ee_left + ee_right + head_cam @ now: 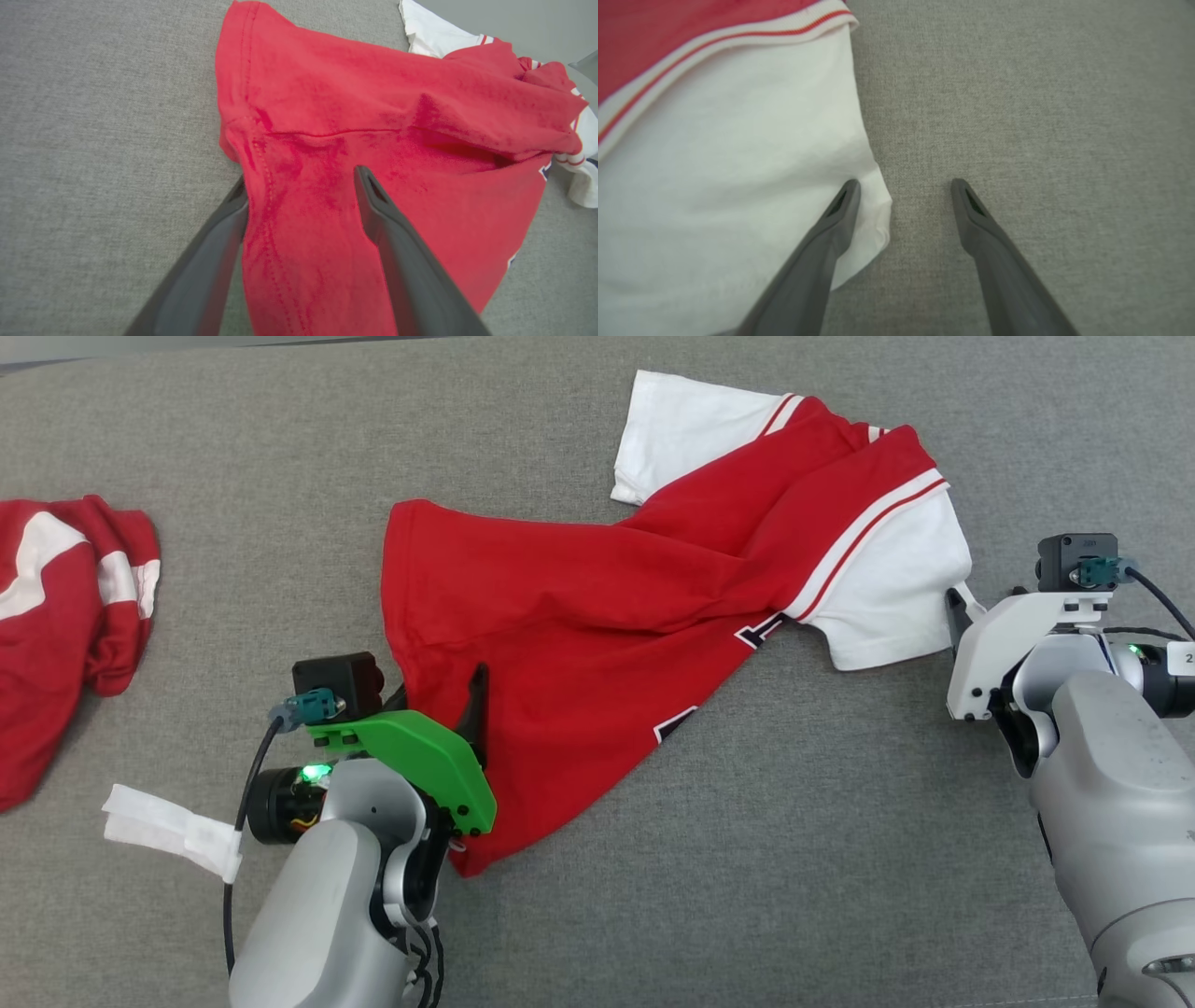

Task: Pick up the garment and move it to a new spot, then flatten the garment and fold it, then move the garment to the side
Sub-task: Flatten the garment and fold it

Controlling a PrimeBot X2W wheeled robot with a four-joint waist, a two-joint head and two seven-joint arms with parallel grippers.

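- Left jaws spread, straddling the hem (261,196) of the red-and-white shirt (597,607); nothing pinched. Closing here may catch one layer only, or bunch it.
- Right jaws spread; one finger on the white sleeve (714,163) corner, other over bare worktop (1017,93). Thin bite, likely to slip out.
- Shirt lies twisted mid-worktop; an uneven lift would keep the creases.
- Second red garment (65,616) far left: well apart, low risk.

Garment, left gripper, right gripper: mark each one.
garment (579,616), head view, its red body.
left gripper (301,179), left wrist view, midway between the fingertips.
right gripper (904,183), right wrist view, midway between the fingertips.
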